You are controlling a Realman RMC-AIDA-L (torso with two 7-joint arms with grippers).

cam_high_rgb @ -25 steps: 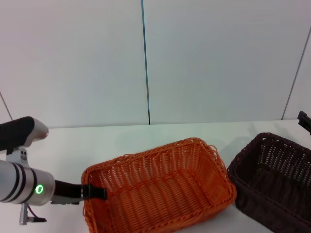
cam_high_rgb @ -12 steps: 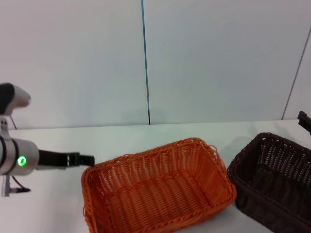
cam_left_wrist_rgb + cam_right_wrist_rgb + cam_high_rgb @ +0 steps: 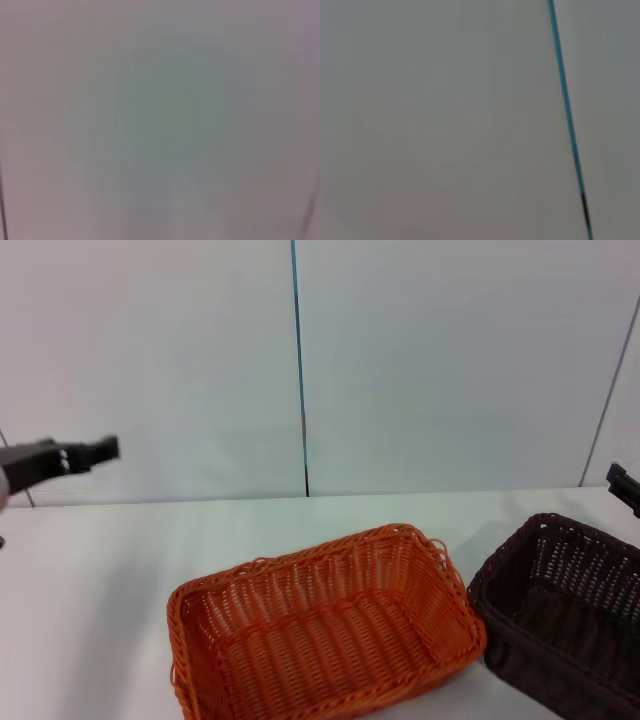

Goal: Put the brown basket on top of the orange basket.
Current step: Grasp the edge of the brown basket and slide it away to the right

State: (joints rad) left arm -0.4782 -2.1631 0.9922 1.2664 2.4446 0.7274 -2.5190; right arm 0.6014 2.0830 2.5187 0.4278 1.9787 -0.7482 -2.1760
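While both claws' states cannot be told, the brown basket lies angled beside the orange basket.

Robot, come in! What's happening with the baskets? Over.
Left gripper raised at far left, holding nothing. Right gripper barely showing at right edge. Dark brown woven wicker basket on white table, beside bright orange woven basket, not stacked. Nothing between them.

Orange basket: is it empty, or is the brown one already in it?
Empty. The orange basket shows only its bare woven bottom; the brown basket sits beside it on the table.
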